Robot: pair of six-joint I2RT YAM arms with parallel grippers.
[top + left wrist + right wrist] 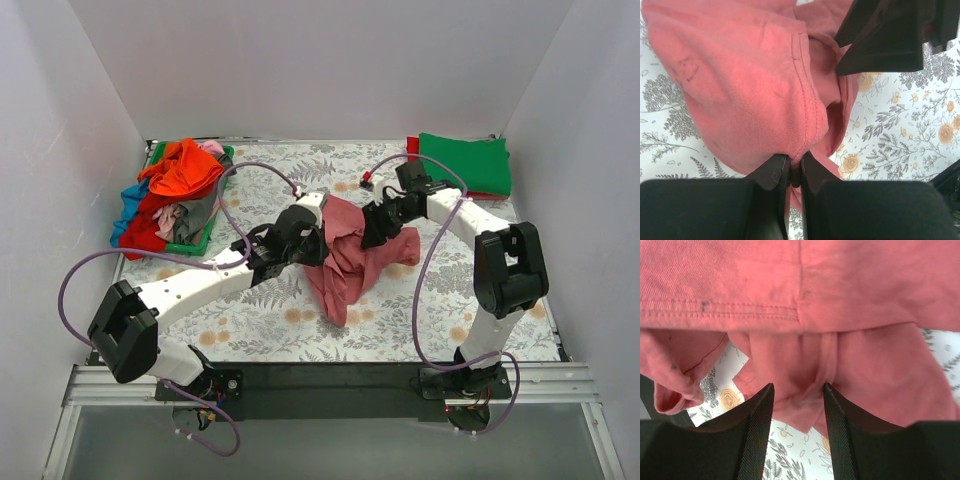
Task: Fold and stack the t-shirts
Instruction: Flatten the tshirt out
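Top external view is taken up mostly by the floral table covering, on which the work is judged to be at an early stage. A pile of loose t-shirts, in orange, red, blue, grey and pink, is heaped unfolded in a green tray at the far left, and all of these are left to do. The dusty-rose t-shirt is bunched at the middle of the table, partly raised and partly trailing on the covering, with no fold made yet. Only at the far right corner is finished work seen: a green t-shirt lies folded flat on what appears to be a red t-shirt. What cannot be made out from above is supplied by the wrist views. In the left wrist view the left gripper is seen closed tight on a stitched edge of the rose cloth, its jaws almost meeting. In the right wrist view the right gripper is seen with its jaws part-way apart and a thick bunch of the same cloth filling the gap below a hem. It is judged to be not yet gripped.
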